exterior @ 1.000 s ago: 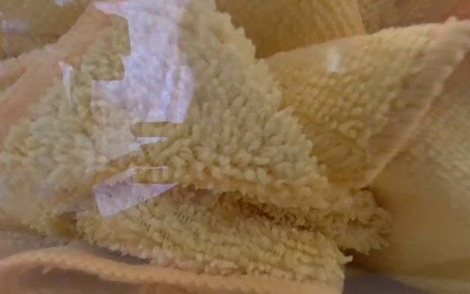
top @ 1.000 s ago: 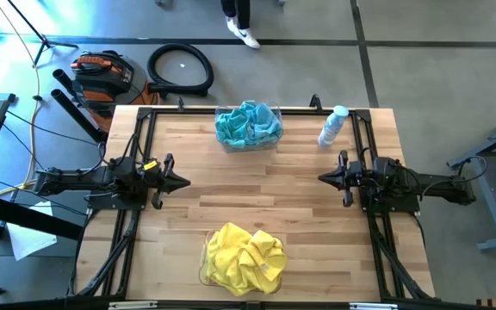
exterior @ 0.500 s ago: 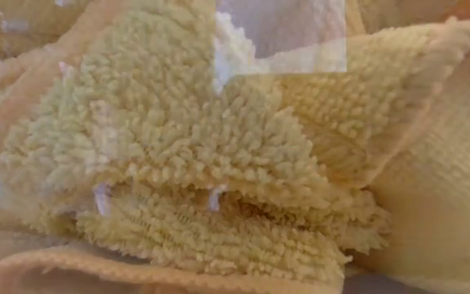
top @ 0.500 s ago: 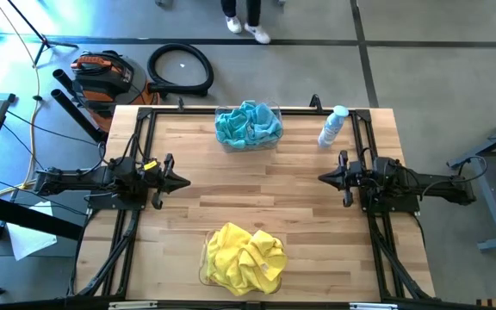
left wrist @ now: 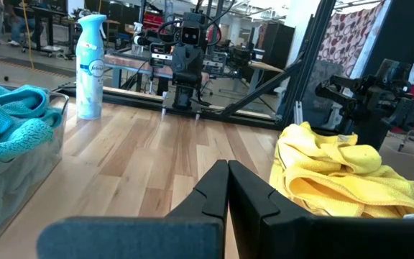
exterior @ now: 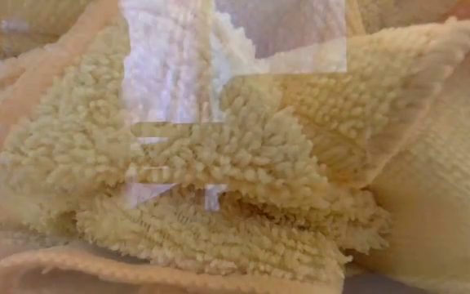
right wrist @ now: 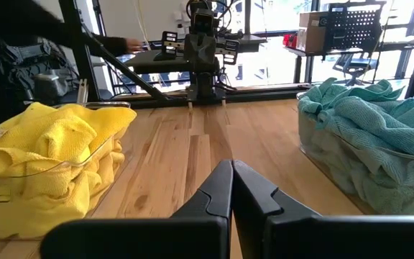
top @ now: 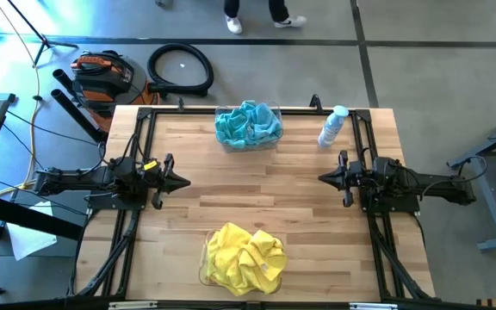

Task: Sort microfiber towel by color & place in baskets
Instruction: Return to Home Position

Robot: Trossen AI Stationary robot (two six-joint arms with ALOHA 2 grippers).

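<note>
Sorting looks done: yellow towels [top: 244, 257] heaped in the near basket [right wrist: 110, 108] at the front edge of the tabletop [top: 257, 189], teal towels [top: 248, 123] in the far basket [left wrist: 31, 155], just beside a bottle [top: 332, 127]. Left gripper [top: 179, 182] raised at the left side, fingers pressed together on nothing. Right gripper [top: 324, 178] opposite, likewise closed and empty. For a clean finish: settle each arm on its own side, well apart from both baskets, with no sweep across the middle and no snagging of cloth hanging over a rim.
</note>
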